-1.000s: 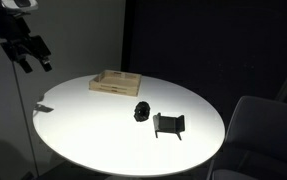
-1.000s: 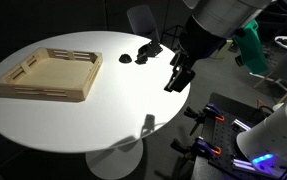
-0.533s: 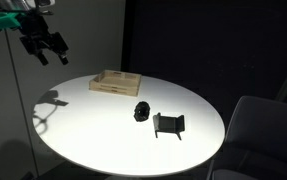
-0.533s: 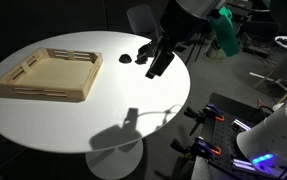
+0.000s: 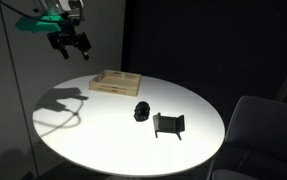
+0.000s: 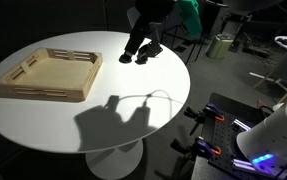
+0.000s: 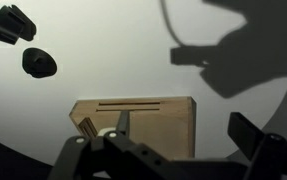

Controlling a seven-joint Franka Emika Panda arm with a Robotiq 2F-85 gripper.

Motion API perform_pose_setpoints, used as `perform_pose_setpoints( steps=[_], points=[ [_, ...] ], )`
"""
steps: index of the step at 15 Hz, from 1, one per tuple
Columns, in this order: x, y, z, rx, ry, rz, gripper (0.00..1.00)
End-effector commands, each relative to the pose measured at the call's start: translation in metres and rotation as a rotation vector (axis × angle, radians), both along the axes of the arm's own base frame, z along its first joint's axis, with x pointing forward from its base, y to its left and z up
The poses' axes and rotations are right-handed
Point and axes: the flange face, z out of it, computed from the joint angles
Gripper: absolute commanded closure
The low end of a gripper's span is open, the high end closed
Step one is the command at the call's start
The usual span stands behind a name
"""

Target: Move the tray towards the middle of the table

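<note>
A lab, by the look; cabled, glowing equipment (image 6: 251,150) beside the round white table (image 6: 43,120); grey office chair (image 5: 253,125).

text: none legible | labels: none | brands: none | numbers: none

The tray (image 7: 155,122) lies on the white table (image 7: 113,45).

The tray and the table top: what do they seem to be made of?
The tray looks like light, unpainted wood with a matte finish: pale tan colour, slots cut in its low rims. The table has a smooth, plain white top, perhaps laminate or painted board; the pictures leave this open. It shows shadows but no mirror reflections, so probably matte.
</note>
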Motion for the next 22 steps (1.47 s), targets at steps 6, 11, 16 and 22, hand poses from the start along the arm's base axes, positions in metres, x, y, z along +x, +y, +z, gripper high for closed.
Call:
perform_pose_setpoints(
  steps=[6, 11, 16, 22],
  points=[
    [0.089, -0.020, 0.006, 0.041, 0.034, 0.007, 0.00],
    [0.122, -0.026, 0.011, 0.037, 0.071, -0.022, 0.00],
    [0.117, -0.024, 0.005, 0.039, 0.062, -0.032, 0.00],
    [0.122, -0.014, 0.006, 0.038, 0.051, -0.023, 0.00]
  ],
)
